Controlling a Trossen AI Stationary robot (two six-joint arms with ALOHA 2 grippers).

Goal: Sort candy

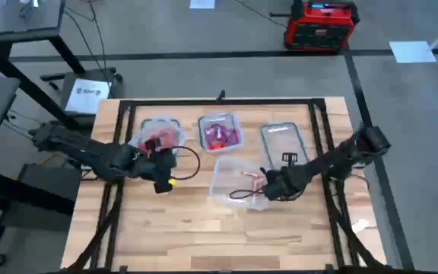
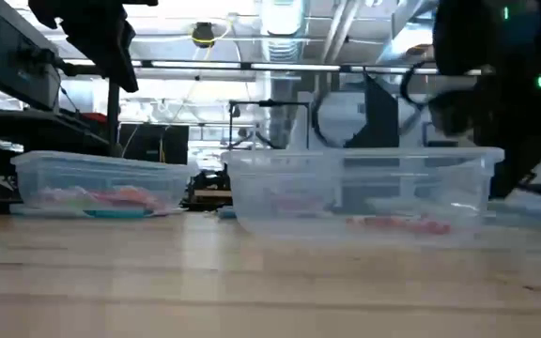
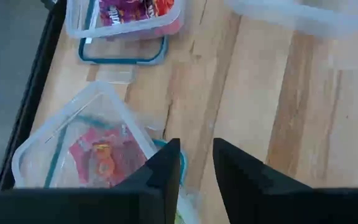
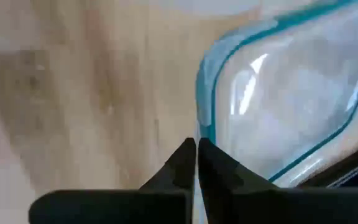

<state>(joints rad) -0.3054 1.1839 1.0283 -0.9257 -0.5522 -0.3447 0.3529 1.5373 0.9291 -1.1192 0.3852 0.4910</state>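
Candy first: the small wrapped candy pieces in shiny red, pink and purple wrappers [image 1: 219, 135] are spread over tubs. You've got red ones in the far-left clear rectangular plastic tub [image 1: 160, 135], purple and red in the far-centre clear plastic tub [image 1: 220, 131], and a couple of pink/red bits left in the nearer centre clear source tub [image 1: 226, 176]. The far-right clear piece with the bluish rim [image 1: 283, 143] is a flat lid.

Right gripper [image 4: 196, 163] sits at the right edge of the source tub, w/ jaws pinched fully together. In the right wrist view the tips meet right at the lid's bluish rim. I can't tell if a candy is between them; nothing shows, so treat it as a poss. miss and check before you carry on.

Left gripper [image 3: 196, 163] hovers between the far-left tub and the source tub, jaws narrow but parted, nothing in them. It looks parked there, close to its own tub and out of the right arm's way.

Low view shows red candy in the left tub and a few pieces on the source tub floor, so sorting seems well along but not finished.
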